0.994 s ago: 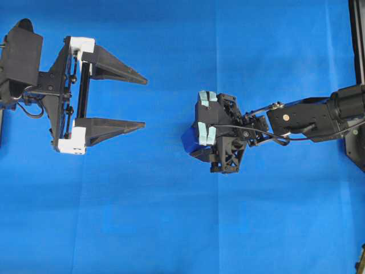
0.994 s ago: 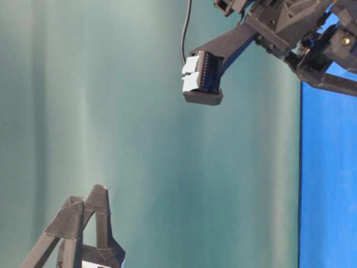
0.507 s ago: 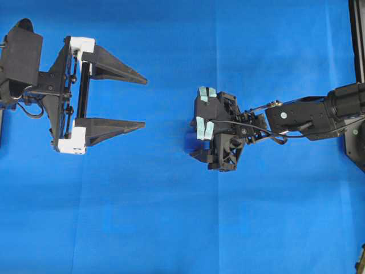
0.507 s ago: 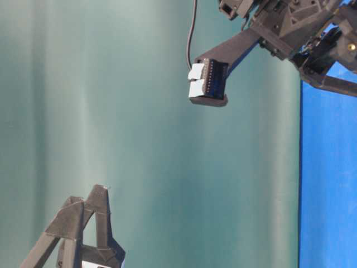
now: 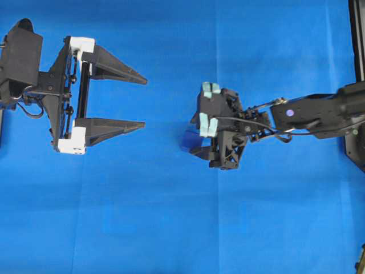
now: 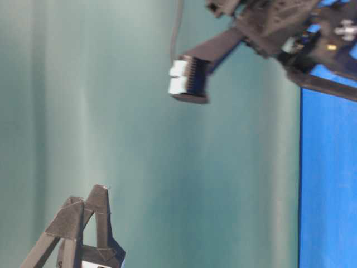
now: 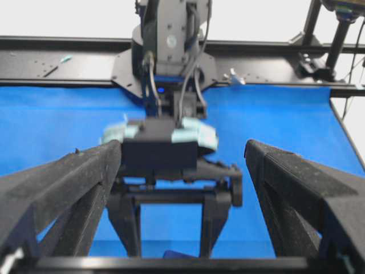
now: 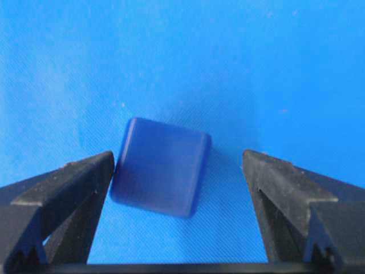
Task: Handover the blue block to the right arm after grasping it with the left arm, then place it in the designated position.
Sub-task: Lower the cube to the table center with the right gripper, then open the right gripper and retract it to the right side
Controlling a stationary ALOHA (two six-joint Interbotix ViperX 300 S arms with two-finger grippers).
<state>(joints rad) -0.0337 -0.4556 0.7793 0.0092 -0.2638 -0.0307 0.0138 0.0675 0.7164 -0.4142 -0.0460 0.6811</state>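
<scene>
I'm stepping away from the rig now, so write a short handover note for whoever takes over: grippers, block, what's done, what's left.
Left gripper, black with white mounts: jaws open, empty, parked at the left.
Right gripper, black with pale mint-white mounts: jaws open around the small dark blue cube, which lies on the blue cloth; one finger looks to be touching it, the other stands clear.
Done: cube appears released on the cloth.
Left: pull the right arm away; I can't confirm the spot is the designated one.

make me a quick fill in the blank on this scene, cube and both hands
The blue block lies on the ____ cloth.
In the right wrist view the block sits between the fingers of the ____ hand.
The jaws of the left hand are ____.
The mounts at the base of the left hand's fingers are ____.

Missing words: blue; right; open; white
</scene>
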